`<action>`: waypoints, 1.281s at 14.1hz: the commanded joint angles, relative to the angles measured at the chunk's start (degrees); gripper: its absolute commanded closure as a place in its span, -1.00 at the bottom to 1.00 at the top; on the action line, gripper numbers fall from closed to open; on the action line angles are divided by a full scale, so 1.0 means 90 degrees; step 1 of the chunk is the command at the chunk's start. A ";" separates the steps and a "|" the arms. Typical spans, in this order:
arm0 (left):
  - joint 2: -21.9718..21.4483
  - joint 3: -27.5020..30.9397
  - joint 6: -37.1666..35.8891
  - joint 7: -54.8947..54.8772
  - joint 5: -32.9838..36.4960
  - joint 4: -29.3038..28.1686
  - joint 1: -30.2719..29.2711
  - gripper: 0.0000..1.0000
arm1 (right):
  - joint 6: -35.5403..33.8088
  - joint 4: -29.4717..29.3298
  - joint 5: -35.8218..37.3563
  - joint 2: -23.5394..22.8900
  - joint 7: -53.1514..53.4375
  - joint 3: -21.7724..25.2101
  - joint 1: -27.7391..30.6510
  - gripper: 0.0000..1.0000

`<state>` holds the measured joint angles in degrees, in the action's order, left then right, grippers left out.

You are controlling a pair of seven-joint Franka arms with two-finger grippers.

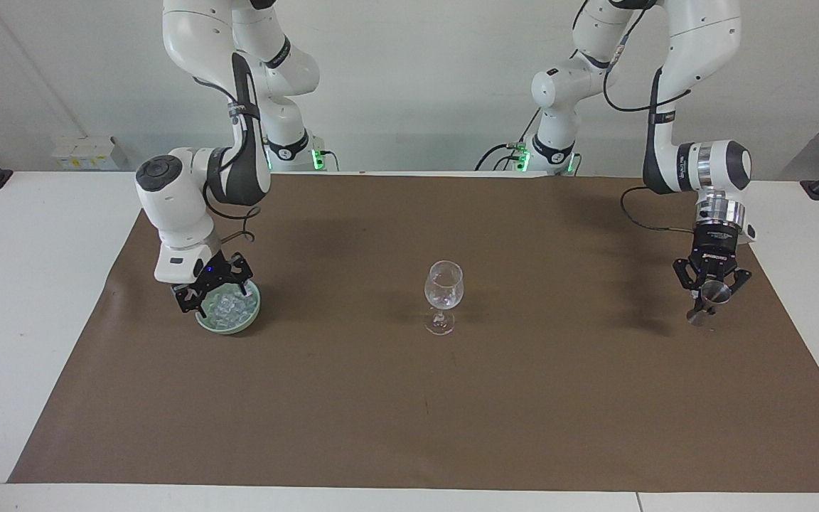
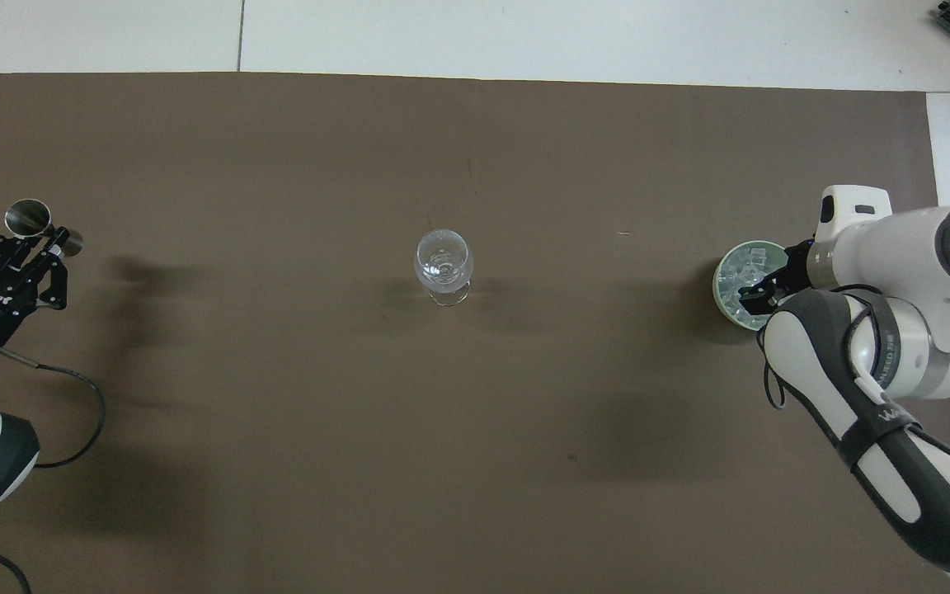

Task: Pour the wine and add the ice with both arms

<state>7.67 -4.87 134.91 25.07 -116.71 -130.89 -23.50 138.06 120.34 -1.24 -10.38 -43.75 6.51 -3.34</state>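
Left gripper (image 1: 709,295), right of facing frame, clamped on metal jigger (image 1: 706,302). Right gripper (image 1: 215,295) just above green bowl (image 1: 233,325) of ice (image 1: 230,306), fingers apart. Wine glass (image 1: 443,293) mid-frame.

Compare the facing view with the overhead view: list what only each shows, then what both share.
Facing view only: both arm bases, the wall, and the height of the right gripper, just above the green bowl of ice.
Overhead view only: the open mouth of the metal jigger and the wine glass seen from above.
Both: the left gripper shut on the jigger, the glass mid-mat, the brown mat.
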 commanded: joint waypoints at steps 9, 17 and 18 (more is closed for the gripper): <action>0.0905 -0.0055 -0.0283 0.0262 -0.0080 0.0598 -0.0172 1.00 | 0.0393 0.0271 -0.0029 -0.0057 -0.0266 -0.0010 0.0058 -0.25; 0.1150 -0.0055 -0.0254 0.0838 -0.0119 0.0744 -0.0182 1.00 | 0.0275 0.0222 -0.0029 -0.0057 -0.0266 0.0029 0.0068 -0.18; 0.1169 -0.0055 -0.0254 0.0848 -0.0119 0.0754 -0.0191 1.00 | 0.0275 0.0222 -0.0029 -0.0057 -0.0275 0.0077 0.0068 -0.18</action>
<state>16.85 -4.94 133.51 31.70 -116.90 -125.42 -24.35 140.25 122.27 -1.24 -10.87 -44.15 6.77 -3.31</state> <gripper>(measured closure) 0.784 0.405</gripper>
